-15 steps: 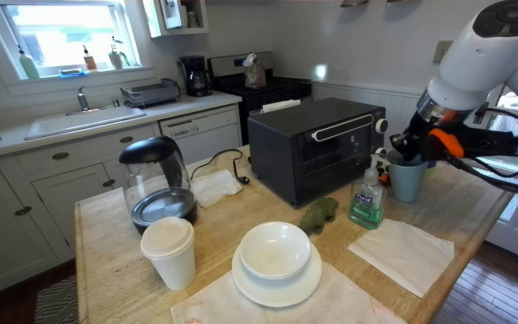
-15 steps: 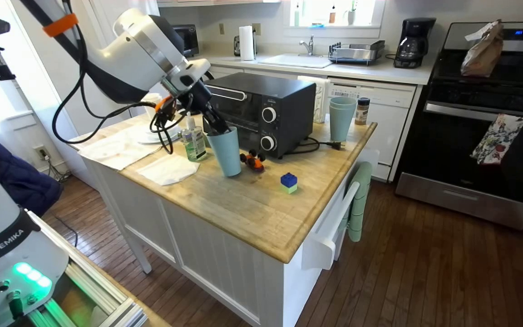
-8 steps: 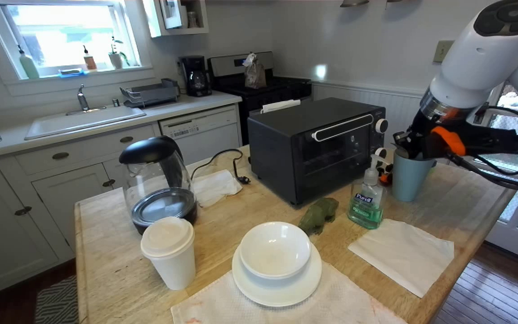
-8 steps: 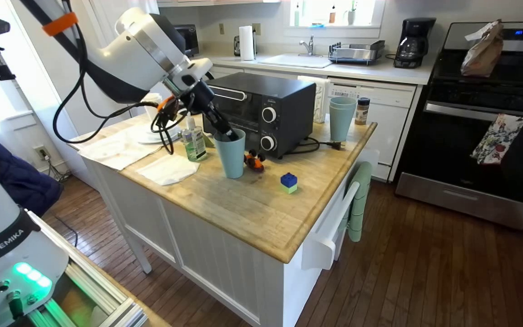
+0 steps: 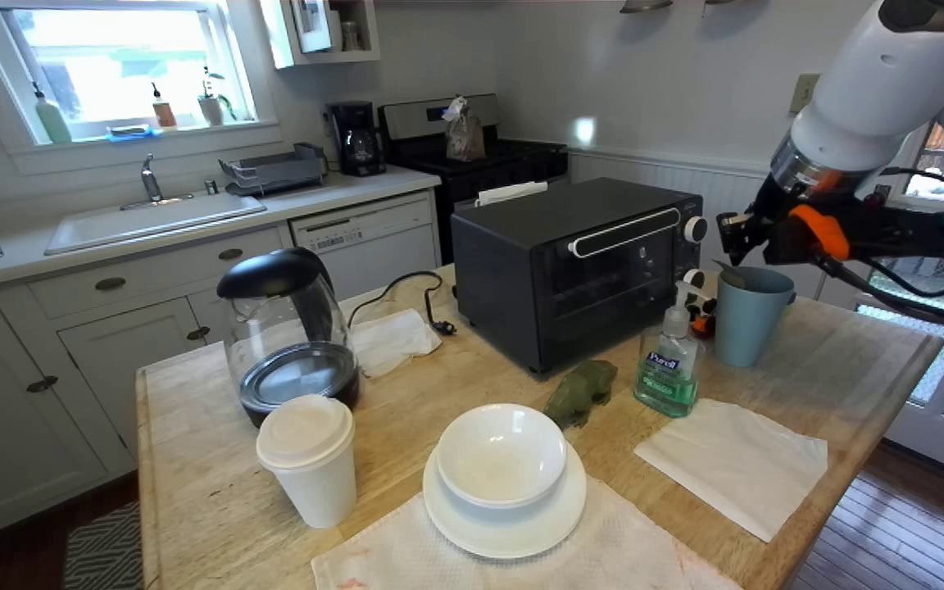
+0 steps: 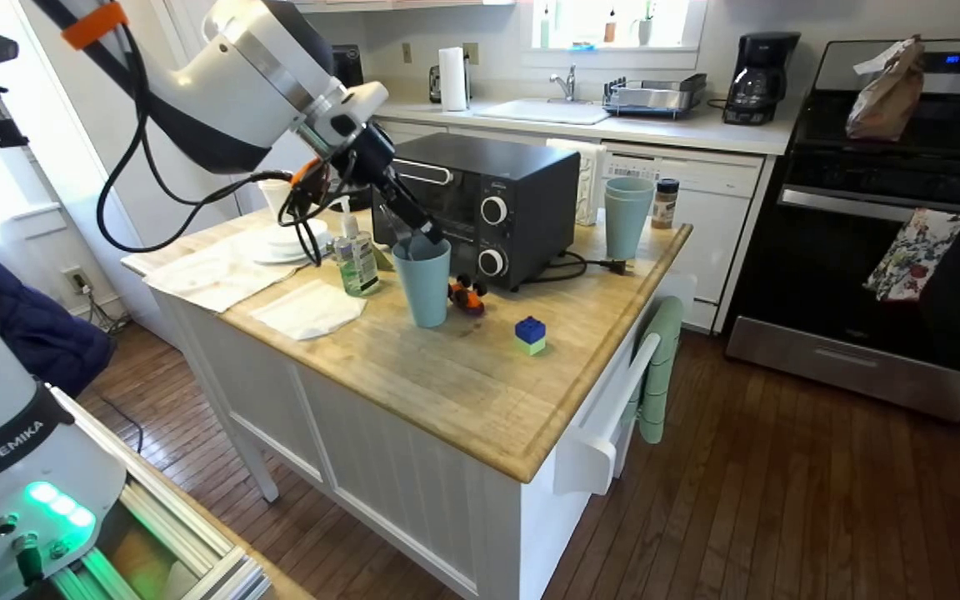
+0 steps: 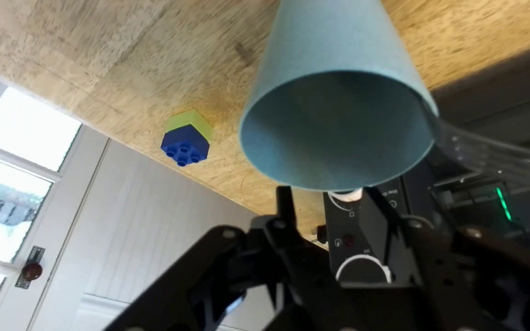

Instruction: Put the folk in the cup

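Note:
The teal cup (image 5: 745, 324) stands upright on the wooden table, also seen in an exterior view (image 6: 424, 287) and the wrist view (image 7: 329, 37). The fork (image 5: 732, 274) leans in the cup with its greyish upper end sticking out past the rim. It also shows in an exterior view (image 6: 402, 237) and as a blurred, shiny, see-through strip at the cup's rim in the wrist view (image 7: 490, 149). Its lower part is hidden in the cup. My gripper (image 7: 328, 189) is open with nothing between its fingers. Its fingertips are just above the cup's rim in both exterior views (image 5: 736, 239) (image 6: 432, 229).
A black toaster oven (image 6: 480, 192) stands close to the cup. A sanitizer bottle (image 5: 670, 369), an orange toy car (image 6: 467, 296) and a blue and green block (image 6: 530, 335) are nearby. Stacked teal cups (image 6: 627, 218) stand at the table's far corner. A glass kettle (image 5: 292, 344) stands farther off.
My gripper has risen from inside the cup's mouth to above the rim. The fork stays in the cup, apart from the fingers. The cup shifted slightly earlier, then stayed put.

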{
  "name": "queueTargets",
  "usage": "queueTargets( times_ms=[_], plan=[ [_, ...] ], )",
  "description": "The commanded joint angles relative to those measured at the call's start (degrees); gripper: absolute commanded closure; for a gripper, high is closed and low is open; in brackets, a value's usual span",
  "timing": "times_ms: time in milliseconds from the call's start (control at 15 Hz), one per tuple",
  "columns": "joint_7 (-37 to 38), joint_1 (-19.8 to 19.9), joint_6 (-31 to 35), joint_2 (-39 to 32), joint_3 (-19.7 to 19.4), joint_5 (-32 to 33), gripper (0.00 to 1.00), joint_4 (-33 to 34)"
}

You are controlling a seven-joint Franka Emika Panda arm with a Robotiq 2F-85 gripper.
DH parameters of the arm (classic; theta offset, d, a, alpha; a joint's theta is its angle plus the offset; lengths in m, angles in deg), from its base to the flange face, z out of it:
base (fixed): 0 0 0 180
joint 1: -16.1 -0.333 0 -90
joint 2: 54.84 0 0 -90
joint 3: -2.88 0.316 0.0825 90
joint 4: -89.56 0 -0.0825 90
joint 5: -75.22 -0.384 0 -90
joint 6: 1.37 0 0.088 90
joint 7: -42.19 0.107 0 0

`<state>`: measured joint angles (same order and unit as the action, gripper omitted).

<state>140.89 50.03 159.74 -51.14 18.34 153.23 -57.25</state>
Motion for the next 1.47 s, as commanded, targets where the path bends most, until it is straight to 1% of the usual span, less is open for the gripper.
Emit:
queueTargets(
  times_ms=[0, 67, 133, 200, 267, 400, 533, 667, 733, 867, 1067, 1200, 1400],
  plan=[
    [-6.0, 0.01, 2.48, 4.69, -0.77, -5.81, 0.26, -2.52],
    [-9.3, -0.09, 3.37, 5.54, -1.13, -8.69, 0.18, -3.08],
    [-13.36, -0.34, 3.8, 5.91, -1.48, -11.99, 0.12, -3.49],
    [-17.28, -8.81, 2.49, 6.37, -9.89, -14.96, 0.05, -3.81],
    [-22.07, -10.28, 1.6, 7.05, -11.48, -18.88, 0.01, -4.4],
    [-30.38, -14.82, -0.31, 8.64, -15.8, -26.54, 0.0, -5.17],
    [-39.16, -18.12, -3.36, 10.61, -18.63, -34.93, 0.0, -5.22],
    [-46.48, -20.15, -7.4, 12.83, -19.73, -42.14, 0.0, -4.63],
    [-49.18, -20.51, -9.4, 13.73, -19.73, -44.68, 0.0, -4.1],
    [-53.15, -20.48, -13.94, 15.97, -18.87, -48.26, 0.0, -3.21],
    [-56.91, -19.81, -19.22, 18.56, -17.69, -51.22, 0.0, -1.76],
    [-58.75, -19.69, -21.59, 20.1, -17.45, -52.75, 0.0, -1.21],
    [-64.32, -20.85, -23.92, 21.94, -19.04, -59.13, 0.0, -0.52]
  ],
)
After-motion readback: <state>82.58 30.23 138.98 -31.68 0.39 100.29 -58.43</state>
